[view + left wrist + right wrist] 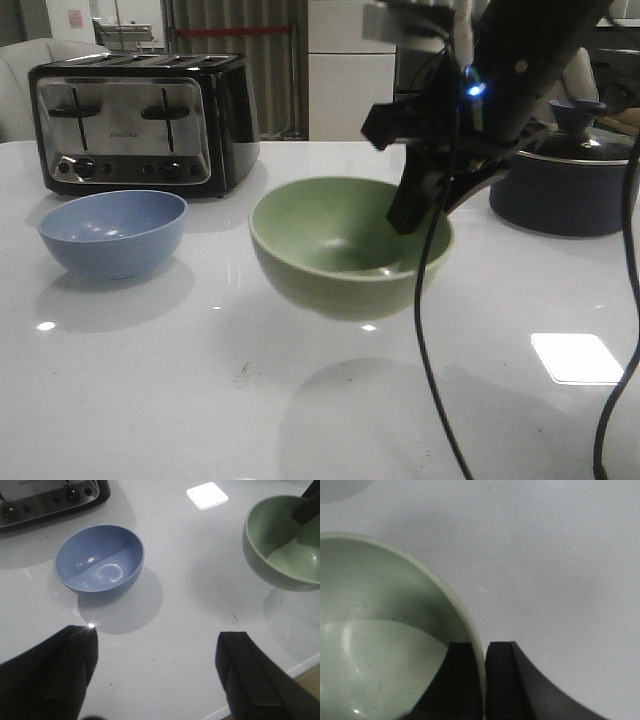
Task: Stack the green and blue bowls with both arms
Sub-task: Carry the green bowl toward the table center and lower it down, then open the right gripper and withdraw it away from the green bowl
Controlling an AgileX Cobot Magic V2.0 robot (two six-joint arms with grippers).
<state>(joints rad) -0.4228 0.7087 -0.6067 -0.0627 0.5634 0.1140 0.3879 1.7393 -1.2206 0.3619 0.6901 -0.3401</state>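
Observation:
The pale green bowl [340, 240] hangs a little above the white table [150, 400], its shadow lying below it. My right gripper [415, 215] is shut on its right rim, one finger inside and one outside. The right wrist view shows the rim [470, 625] pinched between the fingers, at the gripper [483, 652]. The dusty blue bowl [112, 232] sits upright and empty on the table at the left, in front of the toaster. The left wrist view shows the blue bowl [99, 560] and the green bowl [285, 545]. My left gripper [156, 645] is open and empty over bare table, short of the blue bowl.
A chrome and black toaster [140, 120] stands at the back left. A dark navy pot [565, 185] with a glass lid stands at the back right. A black cable [430, 350] hangs from the right arm. The table's near edge [300, 667] shows in the left wrist view.

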